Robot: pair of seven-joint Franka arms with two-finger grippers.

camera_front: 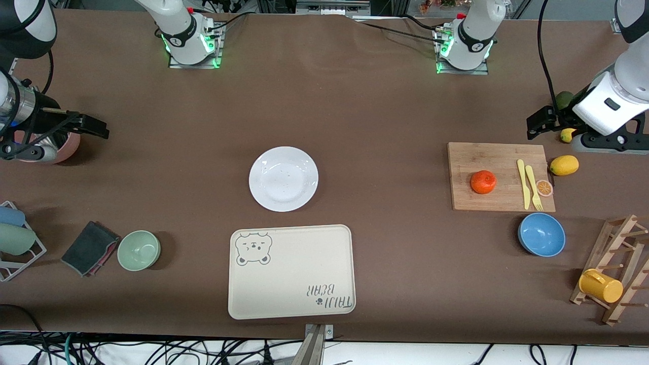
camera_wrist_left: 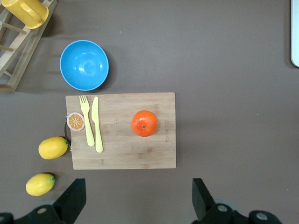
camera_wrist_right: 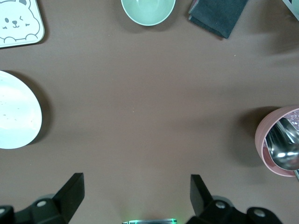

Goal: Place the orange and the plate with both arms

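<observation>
The orange (camera_front: 483,182) (camera_wrist_left: 144,123) rests on a wooden cutting board (camera_front: 499,203) (camera_wrist_left: 140,156) toward the left arm's end of the table. My left gripper (camera_front: 538,123) (camera_wrist_left: 138,193) hangs open and empty over the bare table beside the board's edge. The white plate (camera_front: 283,178) (camera_wrist_right: 16,116) lies mid-table with nothing on it. My right gripper (camera_front: 99,129) (camera_wrist_right: 135,189) is open and empty over the table toward the right arm's end, well apart from the plate.
A beige bear tray (camera_front: 291,271) lies nearer the front camera than the plate. On the board are a yellow fork and knife (camera_front: 530,185) and an orange slice. Around it are lemons (camera_front: 564,165), a blue bowl (camera_front: 541,234) and a mug rack (camera_front: 608,274). A green bowl (camera_front: 139,250), cloth (camera_front: 90,247) and pink cup (camera_front: 63,149) sit at the other end.
</observation>
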